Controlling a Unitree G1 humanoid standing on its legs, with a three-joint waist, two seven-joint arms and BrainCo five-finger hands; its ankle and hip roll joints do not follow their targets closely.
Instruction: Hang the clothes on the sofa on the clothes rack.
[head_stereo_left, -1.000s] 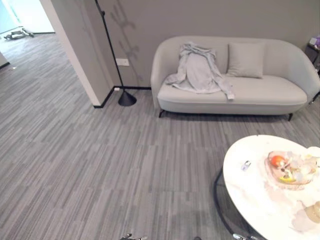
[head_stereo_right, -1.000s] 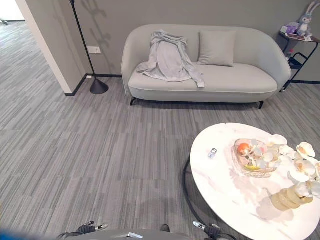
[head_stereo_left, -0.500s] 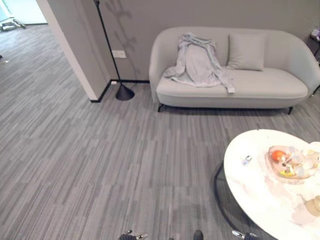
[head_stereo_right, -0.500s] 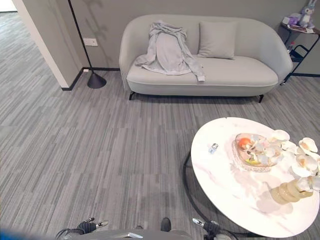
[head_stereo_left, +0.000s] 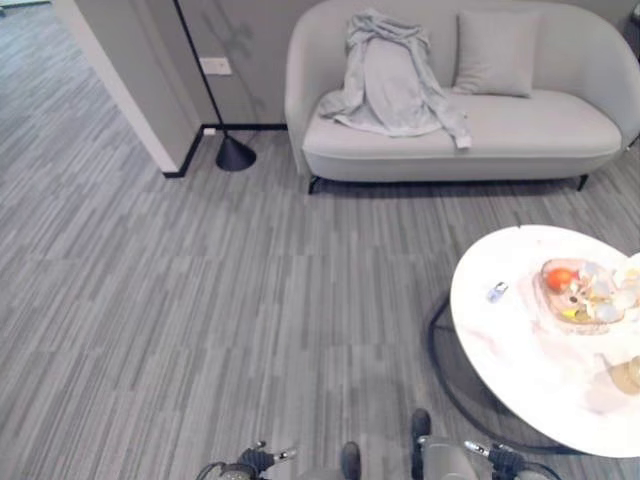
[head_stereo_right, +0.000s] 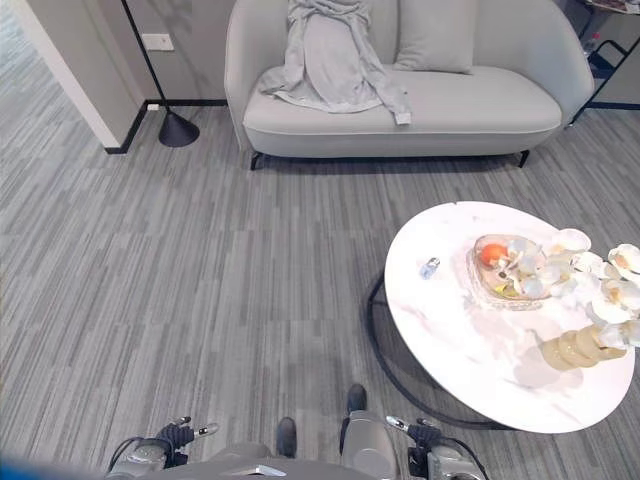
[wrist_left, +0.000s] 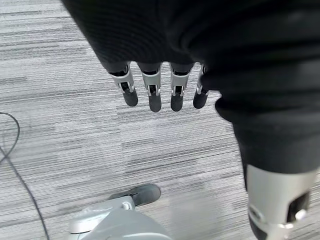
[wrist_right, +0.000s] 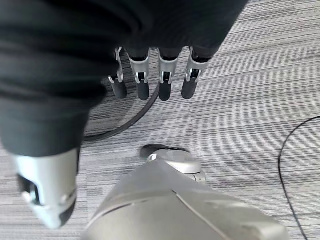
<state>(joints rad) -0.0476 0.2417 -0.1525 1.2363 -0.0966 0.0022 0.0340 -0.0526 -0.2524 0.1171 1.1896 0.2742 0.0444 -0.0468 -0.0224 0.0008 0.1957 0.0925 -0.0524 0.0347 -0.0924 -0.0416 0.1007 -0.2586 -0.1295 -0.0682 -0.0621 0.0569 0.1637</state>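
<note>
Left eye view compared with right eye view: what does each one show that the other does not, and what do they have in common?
Left eye view, not the right: the top edge of the light grey sofa's backrest, with the upper end of the pale grey garment draped over it.
Right eye view, not the left: the whole round white marble table, with white flowers and beige ribbed vase uncut.
Both: sofa, garment, grey cushion, black cone-based stand, glass fruit bowl.

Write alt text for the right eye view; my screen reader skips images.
A grey garment lies draped over the back and seat of a pale sofa, beside a cushion. Nearer, a round white table holds a glass dish and flowers.
</note>
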